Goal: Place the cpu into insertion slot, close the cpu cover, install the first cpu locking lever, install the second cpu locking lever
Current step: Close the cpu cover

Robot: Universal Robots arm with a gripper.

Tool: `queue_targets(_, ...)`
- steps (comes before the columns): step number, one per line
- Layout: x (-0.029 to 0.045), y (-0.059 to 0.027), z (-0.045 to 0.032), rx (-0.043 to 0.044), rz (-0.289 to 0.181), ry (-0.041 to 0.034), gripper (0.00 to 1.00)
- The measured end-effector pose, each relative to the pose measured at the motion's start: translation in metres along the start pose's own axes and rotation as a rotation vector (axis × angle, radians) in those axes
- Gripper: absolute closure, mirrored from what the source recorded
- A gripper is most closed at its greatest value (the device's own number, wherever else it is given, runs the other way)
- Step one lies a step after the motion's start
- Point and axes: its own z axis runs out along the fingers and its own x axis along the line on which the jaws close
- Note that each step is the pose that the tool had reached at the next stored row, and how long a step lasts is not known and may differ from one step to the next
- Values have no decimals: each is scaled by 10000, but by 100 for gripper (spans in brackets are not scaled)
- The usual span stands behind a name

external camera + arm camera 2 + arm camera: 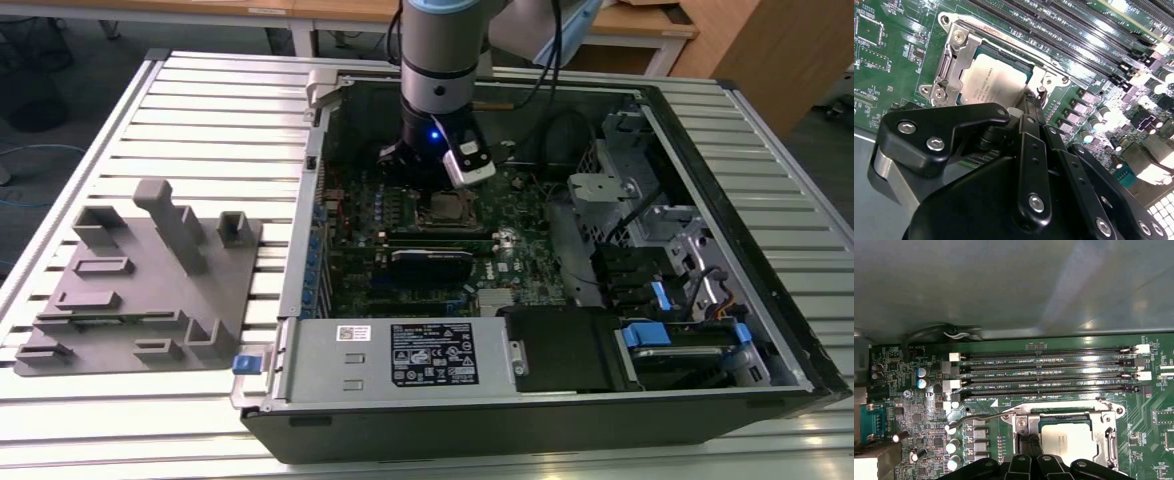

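Arm [438,60]: silver-grey cylinder, pale blue joint cap, blue wrist light, black cables. Gripper [1027,103]: black linkage plates, silver hex-socket screws.

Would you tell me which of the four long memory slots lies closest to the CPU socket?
The end slot of the row, running right alongside the cpu cover; the other three lie beyond it, toward the case wall.

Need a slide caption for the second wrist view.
Gripper poised beside the cpu, which sits under the closed metal cover.
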Motion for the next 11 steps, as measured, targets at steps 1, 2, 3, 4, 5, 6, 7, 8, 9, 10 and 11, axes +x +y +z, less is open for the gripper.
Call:
queue_targets(1, -1, 2, -9, -10, 0, -6, 89)
queue_targets(2, -2, 4, -19, -22, 0, -13, 89)
queue_targets(3, -2, 4, -33, -14, 0, -9, 89)
queue_targets(4, -1, 3, -51, 1, 0, 0, 89)
queue_targets(5, -1, 2, -63, 0, 0, 0, 89)
queue_targets(6, -1, 3, -75, 0, 0, 0, 89)
queue_targets(7, -1, 3, -88, 2, 0, 1, 89)
queue_targets(8, -1, 3, -102, 2, 0, 1, 89)
queue_targets(9, -1, 4, -114, 3, 0, 2, 89)
queue_targets(10, -2, 4, -119, 3, 0, 2, 89)
queue_targets(11, -2, 4, -118, 1, 0, 0, 89)
